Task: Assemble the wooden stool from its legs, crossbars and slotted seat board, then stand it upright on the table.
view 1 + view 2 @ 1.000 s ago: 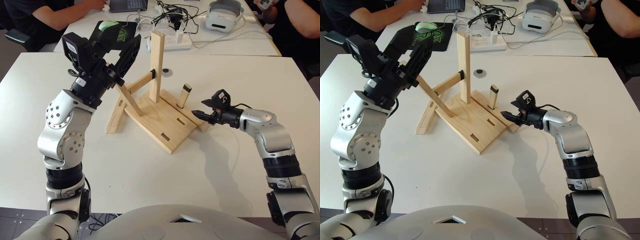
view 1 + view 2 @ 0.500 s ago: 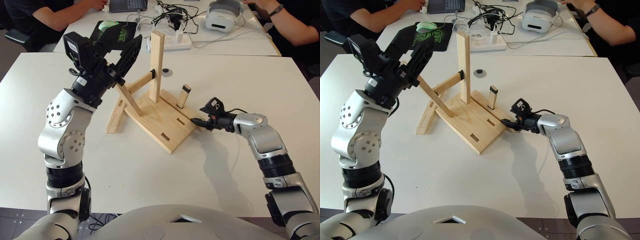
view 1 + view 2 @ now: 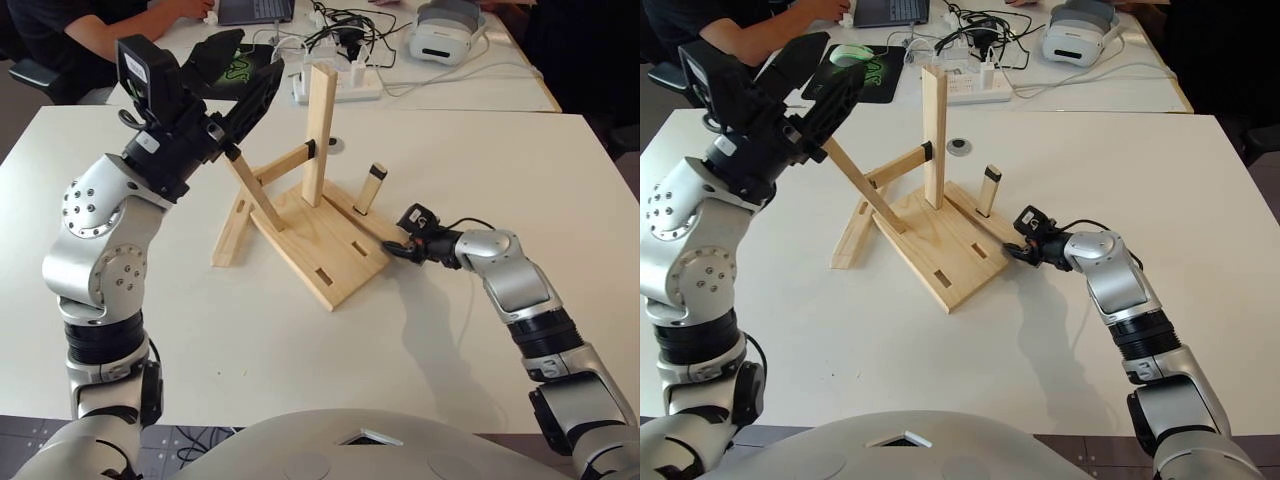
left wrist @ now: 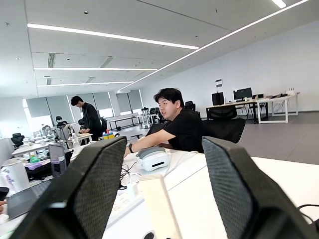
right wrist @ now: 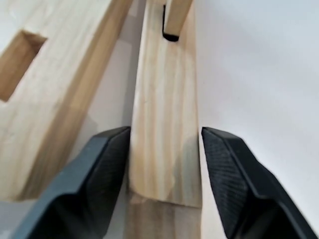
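Still high up, the left pincer (image 3: 843,57) hangs spread over the top of the slanted leg (image 3: 865,190), which stands in the seat board (image 3: 940,255) mid-worktop (image 3: 940,370) beside an upright leg (image 3: 933,140). Farther right, the right pincer (image 3: 404,246) has slid in and pinches the flat leg (image 5: 164,124) by the board's edge.

The seat board (image 3: 940,250) lies on the white bench (image 3: 1200,190) with an upright leg (image 3: 933,130) standing in it. The left gripper (image 3: 840,58), fingers spread wide, sits at the top end of a slanted leg (image 3: 862,190) that leans down to the board. The right gripper (image 3: 1018,249) is low at the board's right corner, its fingers on the near end of the flat leg (image 3: 970,208), from which a short crossbar (image 3: 987,190) sticks up.
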`<state>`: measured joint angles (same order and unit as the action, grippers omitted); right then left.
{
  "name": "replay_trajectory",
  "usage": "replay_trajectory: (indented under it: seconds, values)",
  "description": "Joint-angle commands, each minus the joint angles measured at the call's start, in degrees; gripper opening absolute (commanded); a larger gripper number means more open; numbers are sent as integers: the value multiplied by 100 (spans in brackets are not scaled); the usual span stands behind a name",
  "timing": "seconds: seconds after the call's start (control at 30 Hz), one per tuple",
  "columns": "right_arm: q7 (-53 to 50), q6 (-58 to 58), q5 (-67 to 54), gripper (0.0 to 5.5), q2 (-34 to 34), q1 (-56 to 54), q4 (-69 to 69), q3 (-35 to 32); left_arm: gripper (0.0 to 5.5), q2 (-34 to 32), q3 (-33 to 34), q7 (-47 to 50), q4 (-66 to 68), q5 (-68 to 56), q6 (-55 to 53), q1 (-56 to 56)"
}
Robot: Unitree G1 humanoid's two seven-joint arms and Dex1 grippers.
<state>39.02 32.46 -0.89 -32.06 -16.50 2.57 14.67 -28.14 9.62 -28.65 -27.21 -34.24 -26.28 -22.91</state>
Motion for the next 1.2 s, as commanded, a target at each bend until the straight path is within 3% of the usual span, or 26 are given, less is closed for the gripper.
replay_trajectory:
  seconds: [0.03,0.17,0.63,1.0,1.2]
  values:
    - [-267,362,-10,217,185,413,36,-98,282,-715,365,-423,380,178,25,-78]
    - [-352,408,-45,217,247,490,7,-249,282,-1132,599,-725,635,300,77,139]
    - [-330,376,-68,217,438,97,97,-266,282,-1426,-107,-1429,887,793,64,971]
    - [-354,452,-26,217,519,-63,-86,-199,282,-1420,-878,-2000,3849,2356,2200,-739]
    - [-408,352,-47,217,524,-182,44,-386,282,-1261,-930,-2217,3580,2219,2132,-802]
